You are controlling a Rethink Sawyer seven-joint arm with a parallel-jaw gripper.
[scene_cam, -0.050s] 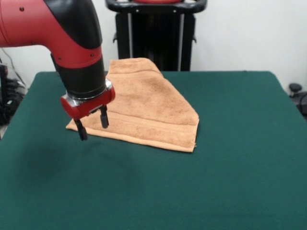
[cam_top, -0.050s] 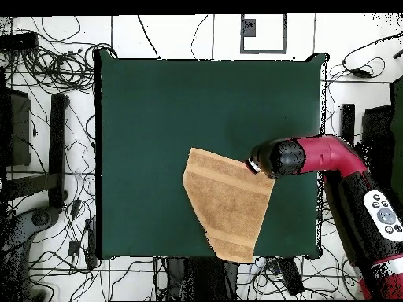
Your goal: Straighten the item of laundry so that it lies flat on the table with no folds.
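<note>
Green felt covers the whole surface, with a white wall behind it and a mess of cables on the floor around it in the overhead view. One towel on it, orange-tan terry, and it's not flat: one side is folded in on a diagonal, so it reads as a lopsided wedge rather than a square. From the front, the narrow end points toward the far edge and the wide hemmed end with the woven band faces the camera. From above, its long axis runs from about mid-surface down to the edge by the robot's base, where the tip reaches or slightly overhangs that edge.

One red and black arm, one claw. Its two black fingers are spread apart with a clear gap, nothing between them. It sits over the towel's wide-end corner at the left in the front view; can't tell if the tips touch the cloth.
</note>
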